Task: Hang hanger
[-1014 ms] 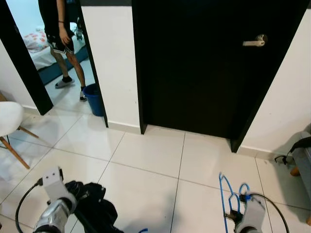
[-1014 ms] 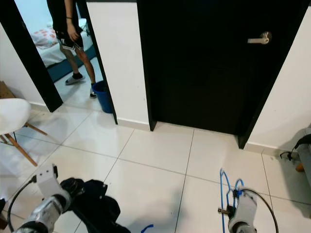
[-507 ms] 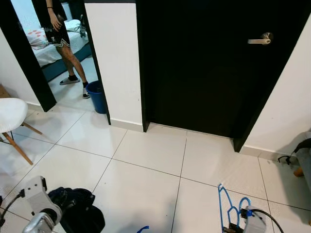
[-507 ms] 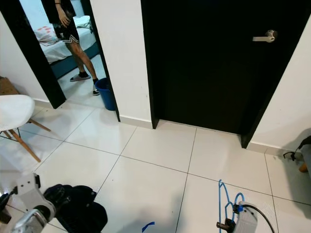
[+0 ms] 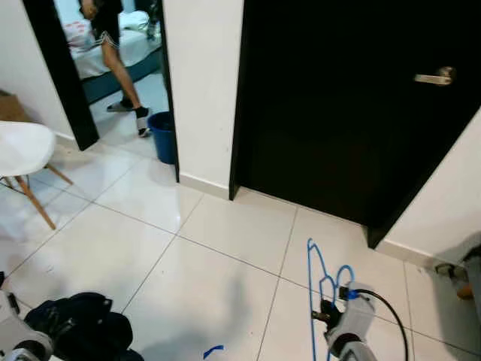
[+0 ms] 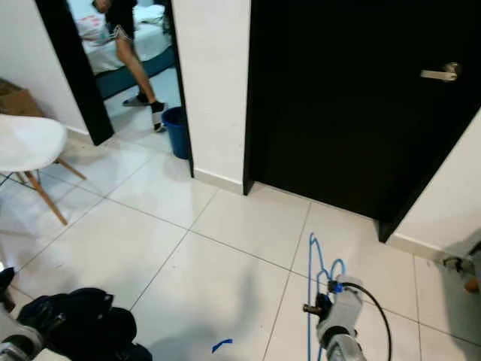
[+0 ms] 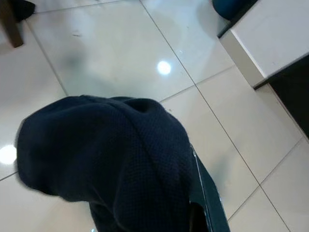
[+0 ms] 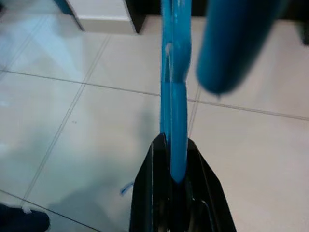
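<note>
A thin blue wire hanger [image 5: 312, 278] stands upright over the white tiles at the lower right. My right gripper [image 8: 175, 145] is shut on the hanger's [image 8: 174, 111] wire, which runs straight up between its two black fingers [image 8: 154, 193]. My right wrist [image 6: 334, 316] shows at the bottom edge of the head views. At the lower left, a dark navy garment [image 5: 79, 327] is bunched on my left arm [image 5: 16, 344]. In the left wrist view the garment [image 7: 120, 159] drapes over my left gripper [image 7: 200, 212] and hides most of it.
A shut black door [image 5: 338, 113] with a silver handle [image 5: 434, 77] stands ahead, with white wall to its left. An open doorway at the far left shows a person's legs [image 5: 120, 60], a bed and a blue bin [image 5: 161, 135]. A white chair [image 5: 22, 147] stands left.
The camera has shifted, bringing the door slightly farther right and the hanger nearer the middle. My left arm and the garment sit lower in view. The person is still in about the same place in the doorway.
</note>
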Controlling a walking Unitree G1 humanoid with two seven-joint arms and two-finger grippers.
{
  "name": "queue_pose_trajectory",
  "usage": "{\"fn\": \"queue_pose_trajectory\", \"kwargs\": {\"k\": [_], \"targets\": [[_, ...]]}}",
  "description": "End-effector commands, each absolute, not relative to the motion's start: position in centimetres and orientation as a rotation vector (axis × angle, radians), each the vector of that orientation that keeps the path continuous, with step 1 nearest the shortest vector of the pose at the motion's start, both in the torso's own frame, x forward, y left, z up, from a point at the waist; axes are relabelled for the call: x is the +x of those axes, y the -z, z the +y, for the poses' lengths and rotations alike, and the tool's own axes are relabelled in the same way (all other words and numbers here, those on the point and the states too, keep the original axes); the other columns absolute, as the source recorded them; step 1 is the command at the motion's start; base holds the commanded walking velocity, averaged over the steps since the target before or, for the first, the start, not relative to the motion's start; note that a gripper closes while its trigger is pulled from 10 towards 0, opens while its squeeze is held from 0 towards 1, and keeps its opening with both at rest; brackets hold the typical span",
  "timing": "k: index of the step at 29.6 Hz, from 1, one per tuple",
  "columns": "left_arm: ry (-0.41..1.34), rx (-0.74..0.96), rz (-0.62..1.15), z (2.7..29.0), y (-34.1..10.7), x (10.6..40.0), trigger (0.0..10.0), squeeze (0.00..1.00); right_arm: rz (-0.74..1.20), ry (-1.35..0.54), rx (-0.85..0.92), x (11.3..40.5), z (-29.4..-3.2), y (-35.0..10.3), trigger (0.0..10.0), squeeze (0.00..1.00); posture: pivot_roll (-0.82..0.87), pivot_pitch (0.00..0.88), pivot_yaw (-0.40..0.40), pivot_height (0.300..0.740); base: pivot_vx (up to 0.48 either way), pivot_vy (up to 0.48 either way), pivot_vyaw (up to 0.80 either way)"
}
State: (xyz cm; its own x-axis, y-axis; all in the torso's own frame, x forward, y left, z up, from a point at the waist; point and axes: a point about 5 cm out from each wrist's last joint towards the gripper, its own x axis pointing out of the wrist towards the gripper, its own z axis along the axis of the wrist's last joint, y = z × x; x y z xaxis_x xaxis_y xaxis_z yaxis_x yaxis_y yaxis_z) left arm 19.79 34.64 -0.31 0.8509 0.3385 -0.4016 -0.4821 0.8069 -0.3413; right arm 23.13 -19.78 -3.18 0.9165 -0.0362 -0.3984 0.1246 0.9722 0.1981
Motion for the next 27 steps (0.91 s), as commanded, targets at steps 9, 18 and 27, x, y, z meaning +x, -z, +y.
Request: {"fn": "queue_pose_trajectory", "kwargs": {"k": [9, 18, 27], "targets": [[-0.433, -0.439, 0.324, 35.7, -0.3, 19.3, 10.0, 0.00, 0.395, 0.089, 0.218, 22.7, -18.1, 3.1, 10.0, 0.00, 0.26, 0.075, -0.039, 0.740, 0.000, 0.000, 0.00], [-0.332, -0.376, 0.351, 34.7, -0.2, 19.8, 10.0, 0.00, 0.399, 0.105, 0.214, 22.8, -17.3, 2.8, 10.0, 0.00, 0.26, 0.064, -0.015, 0.740, 0.000, 0.000, 0.00], [-0.330, -0.372, 0.353, 34.9, -0.5, 20.2, 10.0, 0.00, 0.402, 0.115, 0.216, 22.9, -16.6, 2.6, 10.0, 0.00, 0.26, 0.059, -0.002, 0.740, 0.000, 0.000, 0.00]]}}
